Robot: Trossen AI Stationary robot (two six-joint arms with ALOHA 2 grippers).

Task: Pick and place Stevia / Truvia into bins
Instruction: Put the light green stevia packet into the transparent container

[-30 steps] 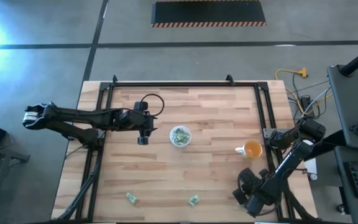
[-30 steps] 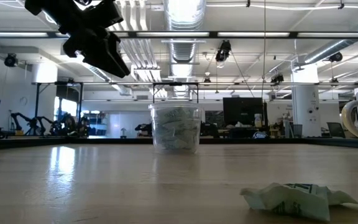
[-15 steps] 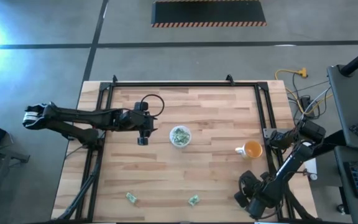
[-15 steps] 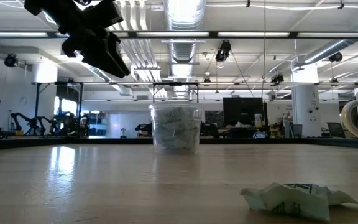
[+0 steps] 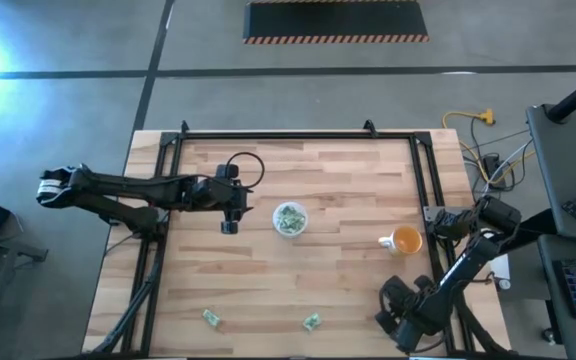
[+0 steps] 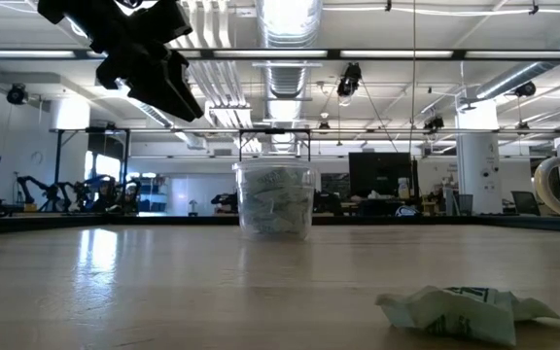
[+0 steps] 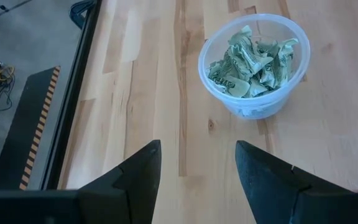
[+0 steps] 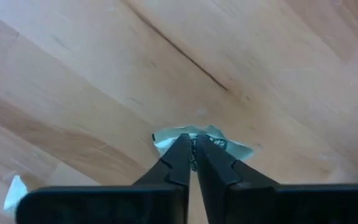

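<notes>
Green-white packet (image 8: 199, 138) pinched in right gripper (image 8: 193, 148) jaws, lower right of high view. Left gripper (image 7: 196, 168) jaws open beside cup (image 7: 254, 64), centre.

Packet (image 8: 199, 138) half hidden behind fingers (image 8: 178, 163) (seemingly pinched).

The cup (image 5: 290, 219) sits mid-desk (image 5: 338, 180), packets (image 7: 253, 59) heaped inside. A mug (image 5: 406, 240) stands to its right. Two loose packets (image 5: 211, 318) lie along the near edge.
</notes>
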